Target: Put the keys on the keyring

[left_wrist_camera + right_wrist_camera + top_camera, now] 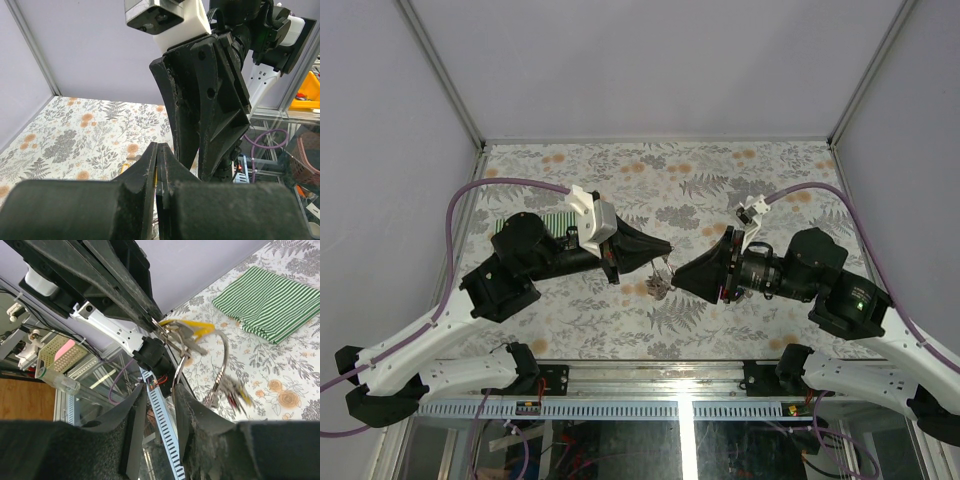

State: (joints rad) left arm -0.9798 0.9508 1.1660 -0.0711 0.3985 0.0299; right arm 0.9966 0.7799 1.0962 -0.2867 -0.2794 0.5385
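Observation:
My two grippers meet tip to tip above the middle of the table. My left gripper (666, 250) (157, 150) is shut on a yellow-headed key (192, 331), of which a thin yellow edge (156, 172) shows between its jaws. The thin silver keyring (226, 352) hangs from that key in a loop. One strand of it runs down along the inner face of my right gripper's right finger. My right gripper (678, 282) (161, 390) has its jaws apart. Several more keys (232, 390) dangle blurred on the ring, seen from above as a small silver bunch (660, 287).
A green striped cloth (267, 290) lies on the floral table, partly hidden behind my left arm in the top view (535, 222). The table's front edge, with a slotted cable duct (162, 425), shows beyond my right gripper's fingers in the right wrist view. Frame posts stand at the back corners.

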